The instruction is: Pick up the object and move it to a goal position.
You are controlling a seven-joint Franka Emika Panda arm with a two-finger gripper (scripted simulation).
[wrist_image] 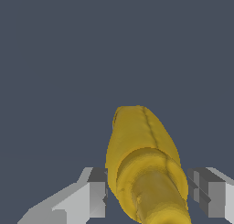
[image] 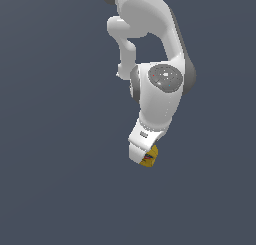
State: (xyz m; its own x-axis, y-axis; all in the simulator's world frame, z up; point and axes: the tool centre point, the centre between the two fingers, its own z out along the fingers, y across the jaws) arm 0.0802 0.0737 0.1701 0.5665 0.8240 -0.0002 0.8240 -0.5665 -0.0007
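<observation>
End effector (wrist_image: 147, 191) wide apart, fingers (wrist_image: 93, 193) flanking yellow mustard bottle (wrist_image: 144, 159), contact unclear

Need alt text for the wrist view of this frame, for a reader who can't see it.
A yellow mustard bottle fills the lower middle of the wrist view, lying lengthwise between the two grey fingers of the gripper. The fingers stand on either side of the bottle, with a small gap visible on at least one side. Behind is plain dark grey-blue ground.

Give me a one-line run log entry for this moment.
phase: grasp approach | gripper: open, fingers either side of mustard bottle | contact: cannot tell | bottle: mostly hidden in exterior view
</observation>
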